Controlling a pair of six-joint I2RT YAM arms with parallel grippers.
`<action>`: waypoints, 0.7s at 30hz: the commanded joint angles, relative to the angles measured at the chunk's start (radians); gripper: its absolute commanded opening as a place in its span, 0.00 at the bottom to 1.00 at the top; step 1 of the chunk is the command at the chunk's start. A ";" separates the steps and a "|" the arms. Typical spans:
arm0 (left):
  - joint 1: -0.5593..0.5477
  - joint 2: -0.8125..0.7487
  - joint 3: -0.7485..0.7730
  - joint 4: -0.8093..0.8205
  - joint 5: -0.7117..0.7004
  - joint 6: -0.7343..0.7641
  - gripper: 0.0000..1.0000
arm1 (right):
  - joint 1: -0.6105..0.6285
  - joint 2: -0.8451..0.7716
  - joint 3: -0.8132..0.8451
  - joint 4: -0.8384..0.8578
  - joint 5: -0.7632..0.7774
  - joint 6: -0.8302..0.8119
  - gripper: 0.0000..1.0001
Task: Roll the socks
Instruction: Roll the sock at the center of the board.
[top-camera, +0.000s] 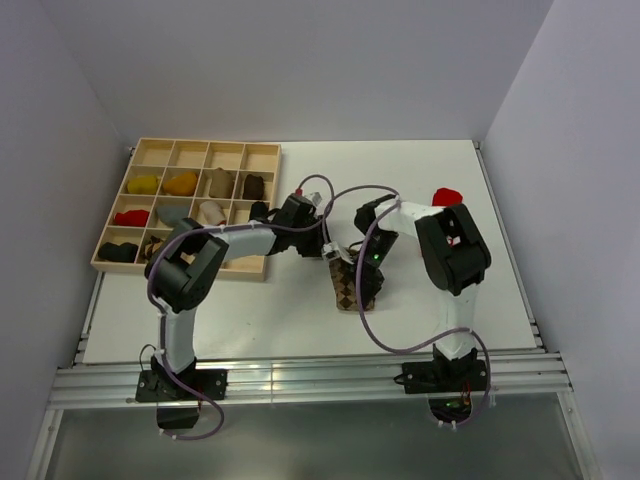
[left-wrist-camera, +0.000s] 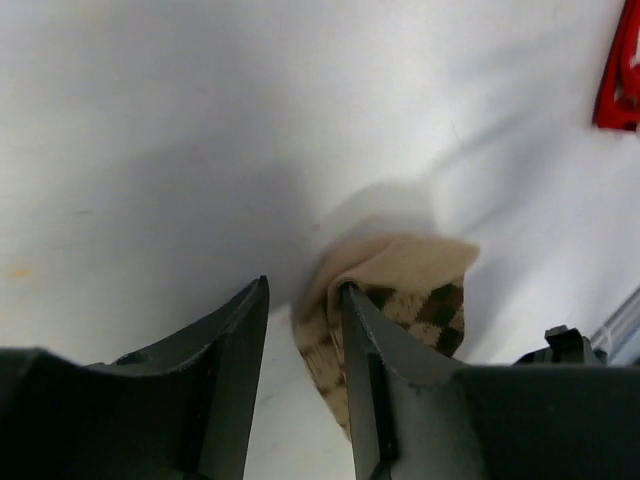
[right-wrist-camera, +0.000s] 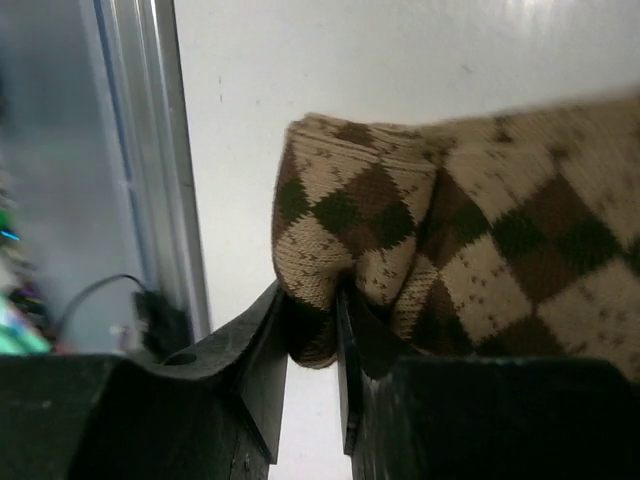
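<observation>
Brown-and-tan argyle fabric sock lying on white table, centre, between the two arms, bunched at one end. Right gripper pinched narrow on a bunched fold of that sock, fabric squeezed between both fingers. Left gripper low over table at sock's plain tan cuff end, jaws parted a little, bare table showing in the gap, nothing held; cuff just beside one finger. Red fabric sock crumpled at far right of table, well apart from the argyle one. Light wooden compartment tray at far left, small coloured sock bundles in several cells.
</observation>
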 joint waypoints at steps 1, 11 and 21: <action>0.017 -0.098 -0.091 0.053 -0.033 -0.009 0.43 | -0.063 0.119 0.044 -0.113 0.025 0.003 0.29; 0.026 -0.292 -0.321 0.300 -0.087 -0.012 0.48 | -0.100 0.215 0.112 -0.168 -0.009 0.043 0.29; -0.220 -0.573 -0.516 0.395 -0.236 0.356 0.53 | -0.100 0.219 0.144 -0.171 0.014 0.076 0.29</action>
